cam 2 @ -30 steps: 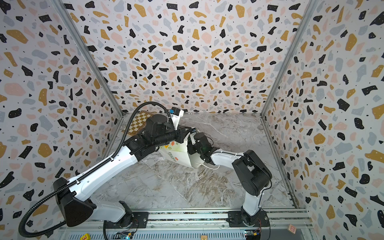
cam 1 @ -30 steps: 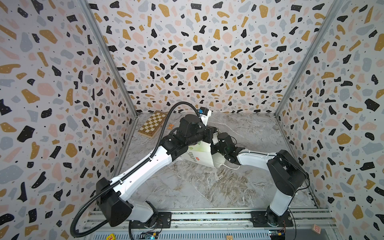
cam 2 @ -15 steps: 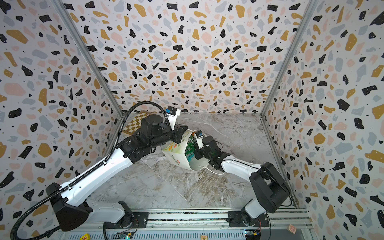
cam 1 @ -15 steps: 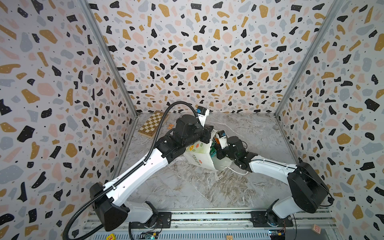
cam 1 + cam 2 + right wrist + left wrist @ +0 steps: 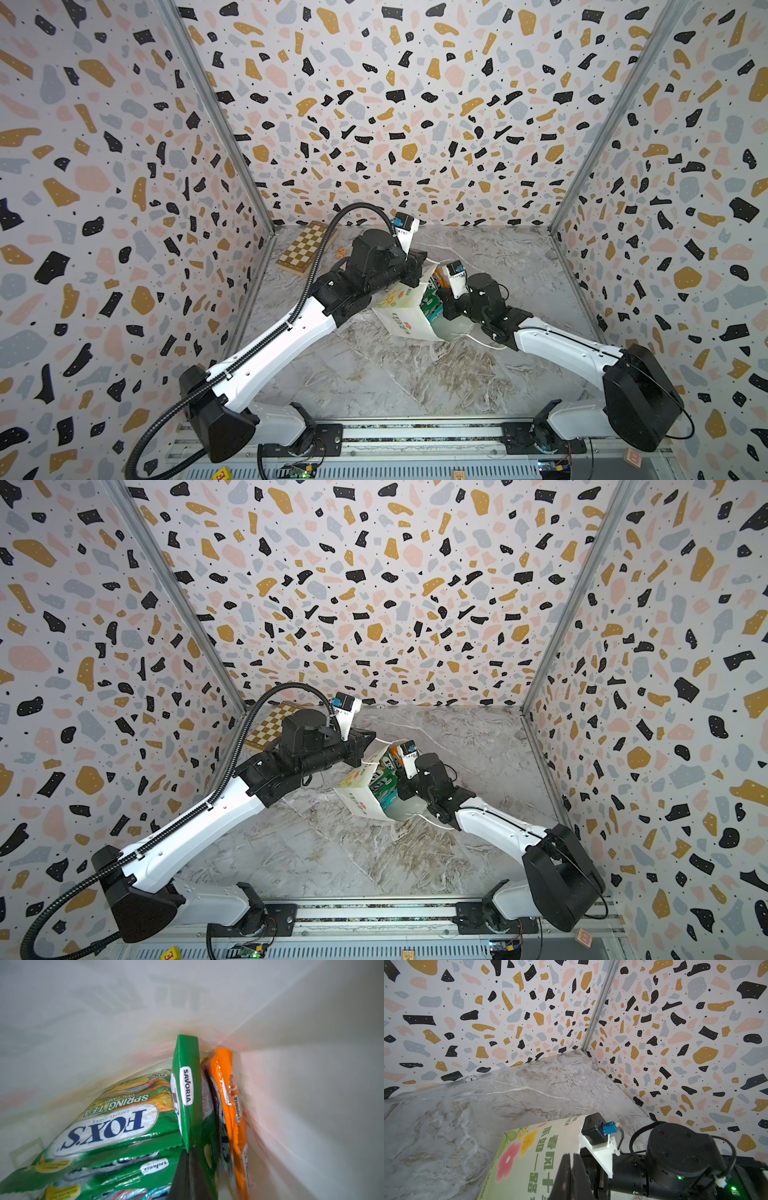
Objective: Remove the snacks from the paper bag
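Your worktop [image 5: 374,374] is a smooth grey slab with marble veining, boxed in by terrazzo-print walls [image 5: 395,104]. At its middle the paper bag [image 5: 405,322] leans tilted, mouth toward the right arm, white matte paper with a red flower logo (the side panel carries painted flowers and green Chinese characters). Your right gripper [image 5: 187,1157] is inside it, jaws closed on the corner of the upright green packet [image 5: 187,1088], labelled "SAVORIA". Beside that the snacks [image 5: 108,1126] are glossy and crinkled: "FOX'S CRYSTAL CLEAR", "SPRING TEA OVAL CANDY", plus an orange packet [image 5: 228,1105] against the bag wall. Your left gripper [image 5: 572,1157] is clamped on the bag's upper rim. Farther back, a wooden chessboard [image 5: 305,248] lies in the left corner.
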Action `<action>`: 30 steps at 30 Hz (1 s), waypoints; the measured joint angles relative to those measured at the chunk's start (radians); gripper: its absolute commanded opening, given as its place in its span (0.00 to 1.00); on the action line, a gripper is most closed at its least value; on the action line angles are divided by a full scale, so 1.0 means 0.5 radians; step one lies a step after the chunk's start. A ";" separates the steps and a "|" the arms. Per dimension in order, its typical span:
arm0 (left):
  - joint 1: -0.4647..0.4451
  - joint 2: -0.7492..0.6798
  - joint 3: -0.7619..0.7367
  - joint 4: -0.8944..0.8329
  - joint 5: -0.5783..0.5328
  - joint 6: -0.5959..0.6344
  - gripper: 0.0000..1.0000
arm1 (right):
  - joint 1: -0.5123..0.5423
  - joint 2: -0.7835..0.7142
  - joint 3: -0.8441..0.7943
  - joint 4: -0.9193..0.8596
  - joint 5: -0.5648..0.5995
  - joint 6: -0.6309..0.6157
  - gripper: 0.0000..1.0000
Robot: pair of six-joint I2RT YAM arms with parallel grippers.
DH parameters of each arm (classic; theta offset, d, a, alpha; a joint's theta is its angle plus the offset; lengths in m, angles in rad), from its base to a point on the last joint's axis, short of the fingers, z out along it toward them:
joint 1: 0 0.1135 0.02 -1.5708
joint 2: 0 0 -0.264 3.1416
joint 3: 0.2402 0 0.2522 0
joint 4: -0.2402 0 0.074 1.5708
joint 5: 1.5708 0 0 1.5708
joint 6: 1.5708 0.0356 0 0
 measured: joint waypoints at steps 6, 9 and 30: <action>-0.004 0.002 -0.001 0.000 0.022 0.002 0.00 | -0.001 -0.047 -0.062 0.003 0.014 0.007 0.00; -0.010 0.005 -0.001 0.005 0.076 0.002 0.00 | -0.001 -0.050 -0.066 0.001 -0.006 0.007 0.00; -0.069 0.058 -0.002 0.076 0.463 0.027 0.00 | -0.008 0.195 -0.039 0.046 -0.030 0.002 0.27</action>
